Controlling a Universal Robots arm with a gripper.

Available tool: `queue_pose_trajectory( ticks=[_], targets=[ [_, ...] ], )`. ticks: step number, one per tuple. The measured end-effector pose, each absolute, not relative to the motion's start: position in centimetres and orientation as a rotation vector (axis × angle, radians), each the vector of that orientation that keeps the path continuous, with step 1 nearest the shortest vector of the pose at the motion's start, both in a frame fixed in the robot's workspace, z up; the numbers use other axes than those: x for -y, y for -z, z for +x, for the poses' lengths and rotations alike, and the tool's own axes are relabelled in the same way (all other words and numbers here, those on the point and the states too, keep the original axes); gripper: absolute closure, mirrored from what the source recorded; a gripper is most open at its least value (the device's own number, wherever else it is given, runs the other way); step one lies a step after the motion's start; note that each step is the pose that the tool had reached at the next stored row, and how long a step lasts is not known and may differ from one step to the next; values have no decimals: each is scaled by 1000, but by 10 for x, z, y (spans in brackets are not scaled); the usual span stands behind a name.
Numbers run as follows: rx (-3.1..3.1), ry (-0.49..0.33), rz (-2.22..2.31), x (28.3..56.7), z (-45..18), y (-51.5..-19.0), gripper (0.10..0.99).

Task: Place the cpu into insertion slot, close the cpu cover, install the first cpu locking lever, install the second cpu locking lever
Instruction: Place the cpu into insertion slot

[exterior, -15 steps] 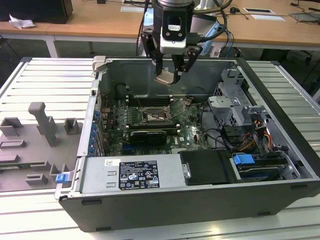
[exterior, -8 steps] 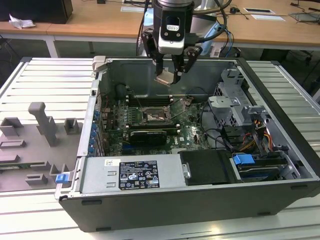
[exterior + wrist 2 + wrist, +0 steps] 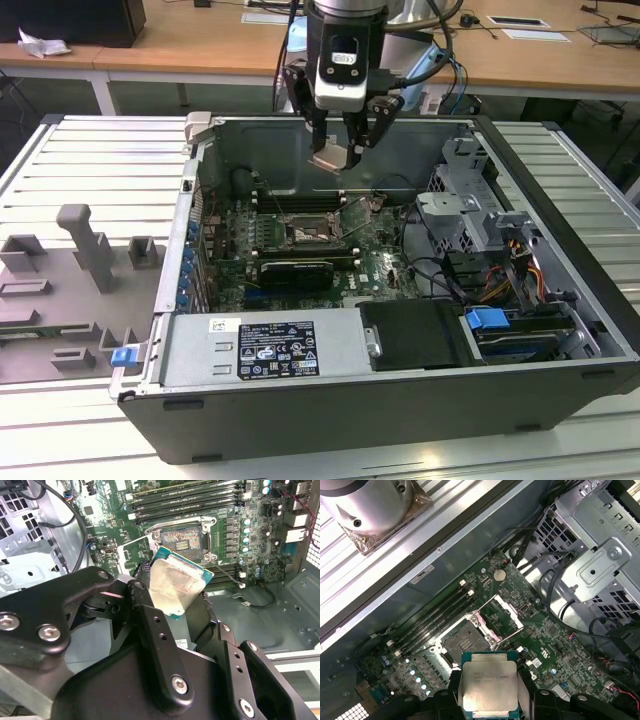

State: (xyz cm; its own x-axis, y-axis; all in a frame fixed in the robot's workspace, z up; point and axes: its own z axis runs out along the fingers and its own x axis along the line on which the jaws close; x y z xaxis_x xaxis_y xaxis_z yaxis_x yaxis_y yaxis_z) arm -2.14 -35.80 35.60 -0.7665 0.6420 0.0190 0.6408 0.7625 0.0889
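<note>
**CPU clamped in the gripper, above the open socket**

Well off to the exterior view's left of the gripper (image 3: 345, 140), a grey moulded fixture (image 3: 85, 250) sits on the ribbed table (image 3: 100, 140), outside the open computer case (image 3: 300, 420). The gripper hangs inside the case over the motherboard (image 3: 380, 265), its fingers clenched on the cpu (image 3: 332, 158). The chip is pinched between them at two opposite edges and tilted, with its silver top showing in both wrist views. It is held in the air, apart from the board.

Below the gripper, and a little to the exterior view's left of it, lies the insertion slot (image 3: 303, 235) with its dark contact field exposed. Just beside the slot the cpu cover (image 3: 504, 614) is swung open, so the frame is off the socket. Long memory slots (image 3: 435, 615) run alongside. A black expansion card (image 3: 295, 272) lies further down the board, below the gripper and nearer the exterior camera.

To the exterior view's right of the gripper stand a metal drive cage (image 3: 470, 200) and — lower — a bundle of cables (image 3: 500, 280).
</note>
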Motion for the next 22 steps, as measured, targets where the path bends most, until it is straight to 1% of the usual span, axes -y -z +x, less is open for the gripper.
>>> queue_pose_trajectory(
  ticks=[22],
  targets=[
    [-2904,-140,1150,358,-21,-353,557]
  ],
)
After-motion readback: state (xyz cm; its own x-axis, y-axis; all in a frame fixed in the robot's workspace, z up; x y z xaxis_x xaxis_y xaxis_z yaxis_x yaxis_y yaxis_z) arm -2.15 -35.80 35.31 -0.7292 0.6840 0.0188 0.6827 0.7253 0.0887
